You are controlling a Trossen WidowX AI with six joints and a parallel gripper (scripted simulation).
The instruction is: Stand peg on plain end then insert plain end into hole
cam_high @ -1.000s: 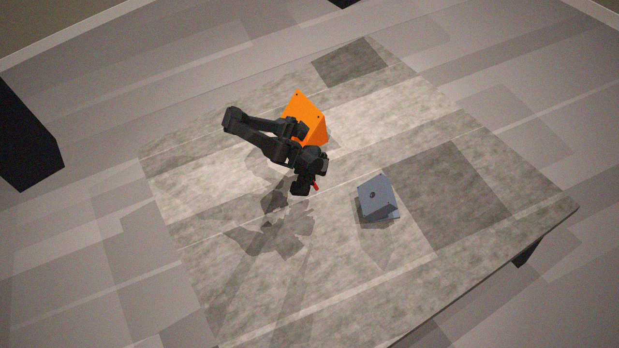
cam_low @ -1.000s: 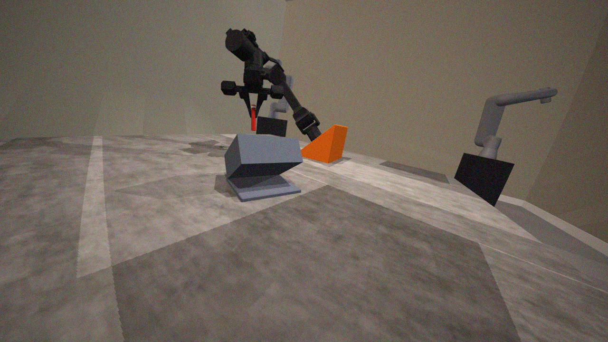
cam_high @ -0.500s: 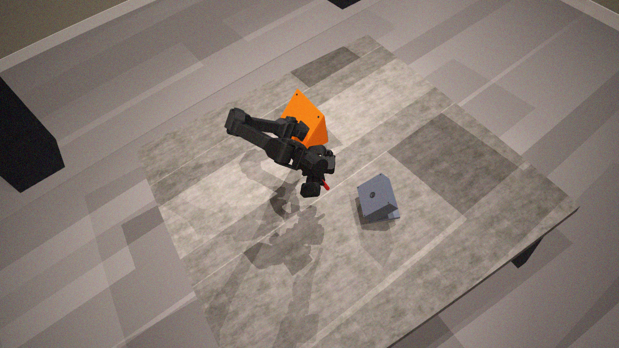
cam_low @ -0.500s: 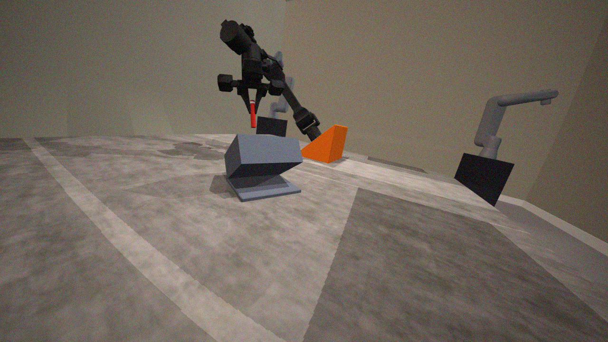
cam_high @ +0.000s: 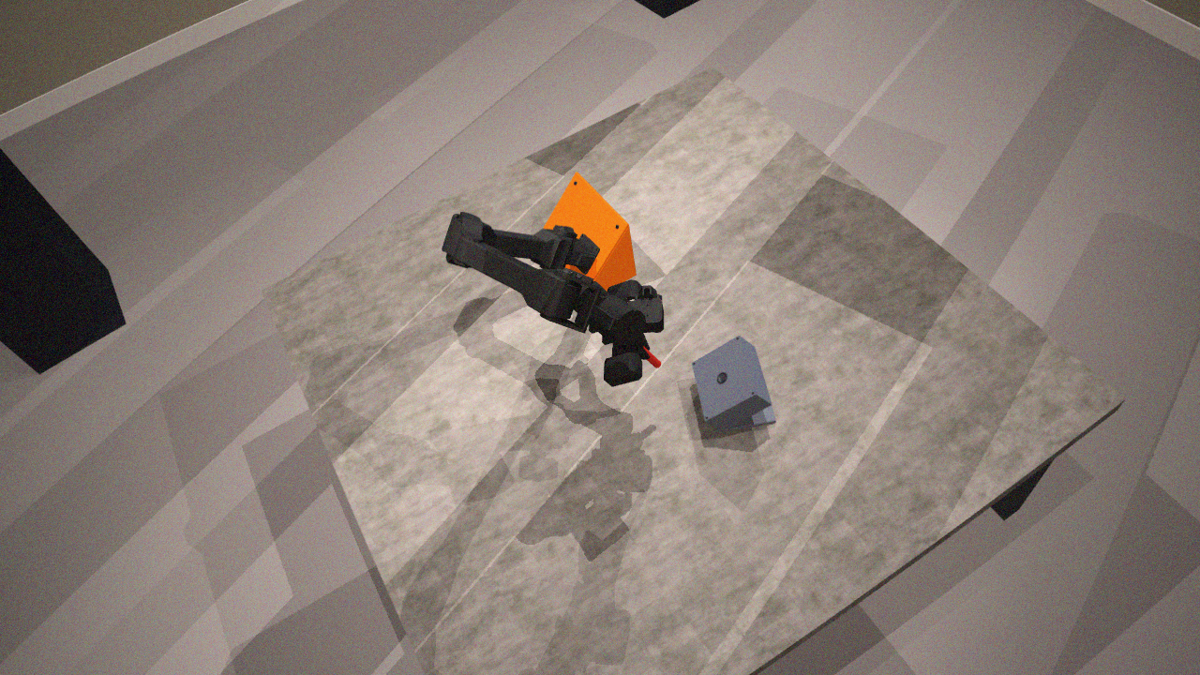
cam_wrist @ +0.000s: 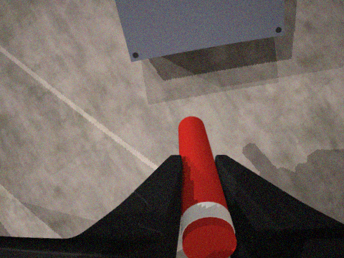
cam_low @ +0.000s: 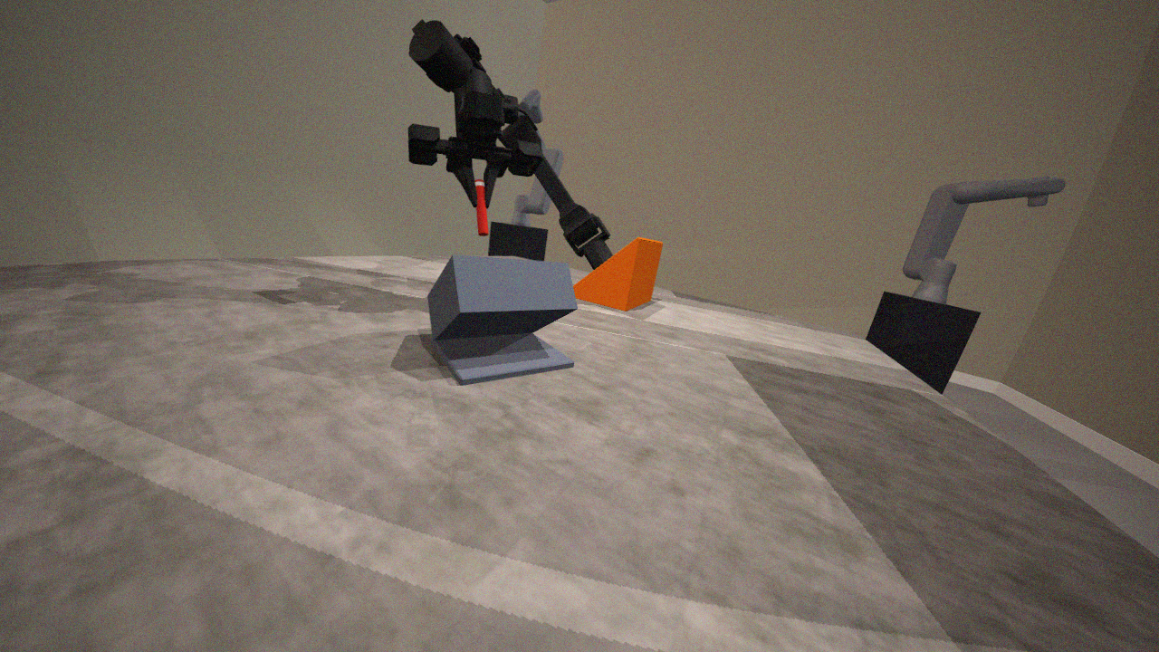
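Observation:
The red peg (cam_high: pixel 653 358) (cam_low: pixel 482 212) (cam_wrist: pixel 197 154) is held in the air, its white-banded end up near the gripper and its plain end pointing down and outward. My gripper (cam_low: pixel 481 202) (cam_wrist: pixel 197 165) is shut on the peg, well above the table. The blue-grey sloped panel (cam_high: pixel 731 382) (cam_low: pixel 510 283) (cam_wrist: pixel 204 25) stands on a flat foot on the table. The one hole (cam_high: pixel 721 377) in its face shows in the top view. In the wrist view the panel's lower edge lies beyond the peg's plain end, and the hole is out of frame.
An orange wedge-shaped block (cam_high: pixel 616 243) (cam_low: pixel 627 275) stands on the table (cam_high: pixel 839 470) (cam_low: pixel 648 486) beside the arm's lower part. Grey arms on dark blocks stand in the background in the exterior view.

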